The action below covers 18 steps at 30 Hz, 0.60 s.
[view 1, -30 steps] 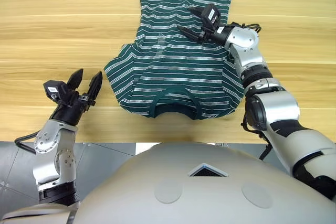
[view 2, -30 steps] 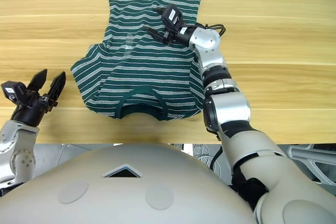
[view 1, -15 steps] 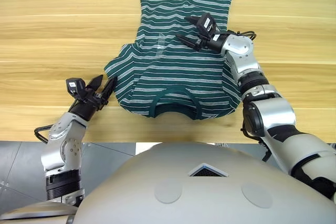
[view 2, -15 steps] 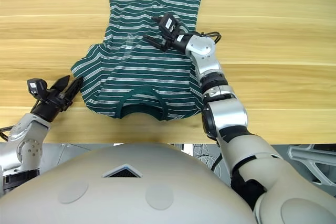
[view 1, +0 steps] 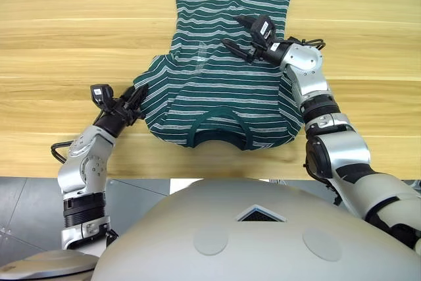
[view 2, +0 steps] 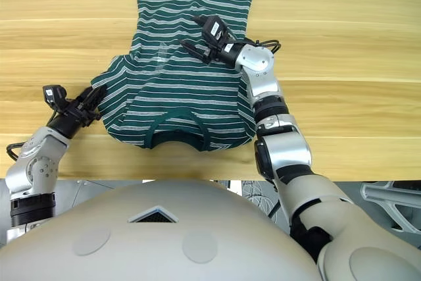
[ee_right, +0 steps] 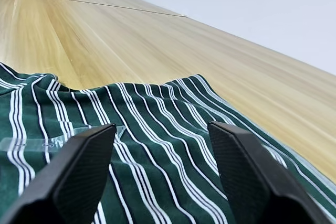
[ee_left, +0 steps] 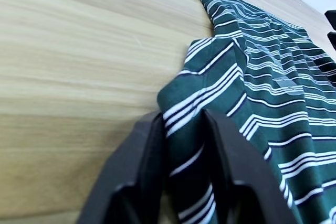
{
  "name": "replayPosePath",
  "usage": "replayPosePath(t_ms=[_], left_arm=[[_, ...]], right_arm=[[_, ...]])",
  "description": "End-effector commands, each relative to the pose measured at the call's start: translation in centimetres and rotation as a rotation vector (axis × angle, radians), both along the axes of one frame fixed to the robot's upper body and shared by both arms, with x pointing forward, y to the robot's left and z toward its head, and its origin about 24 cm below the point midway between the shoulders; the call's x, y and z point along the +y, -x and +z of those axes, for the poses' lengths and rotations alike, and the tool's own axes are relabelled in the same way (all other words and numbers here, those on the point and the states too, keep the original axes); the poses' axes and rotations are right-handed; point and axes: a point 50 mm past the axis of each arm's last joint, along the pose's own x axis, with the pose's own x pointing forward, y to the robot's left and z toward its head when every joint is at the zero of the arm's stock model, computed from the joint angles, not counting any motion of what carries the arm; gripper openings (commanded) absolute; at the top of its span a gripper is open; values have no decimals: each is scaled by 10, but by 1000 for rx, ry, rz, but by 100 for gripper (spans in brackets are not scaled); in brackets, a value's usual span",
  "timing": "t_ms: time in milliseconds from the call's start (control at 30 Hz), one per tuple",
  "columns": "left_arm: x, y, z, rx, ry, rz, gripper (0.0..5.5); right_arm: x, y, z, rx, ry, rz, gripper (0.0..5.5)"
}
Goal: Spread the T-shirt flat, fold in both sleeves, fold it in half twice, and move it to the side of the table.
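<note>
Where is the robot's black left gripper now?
In the left eye view, the left gripper is on the robot's left, at the sleeve edge of the green-and-white striped T-shirt, cloth between its fingers.

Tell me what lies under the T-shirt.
The wooden table shows all around the T-shirt; anything beneath the cloth is covered. The sleeve edge sits between the fingers of the left gripper.
</note>
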Motion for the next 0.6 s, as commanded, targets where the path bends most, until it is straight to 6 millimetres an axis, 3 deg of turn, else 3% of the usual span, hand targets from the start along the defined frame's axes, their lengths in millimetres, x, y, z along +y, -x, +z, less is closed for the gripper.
replayPosePath(t_ms=[33,100,367,600], left_arm=[[-1,5,-11,71,24,21,46],[-4,4,-11,62,32,16,6],[-9,-2,1,-15,53,28,2],[-41,-1,21,-136,-23,-109,2]], right_arm=[[-4,0,1,6,-7,-20,325],[-4,0,1,6,-7,-22,325],[-9,2,0,-5,-3,-27,325],[-18,7,0,-17,3,-35,325]])
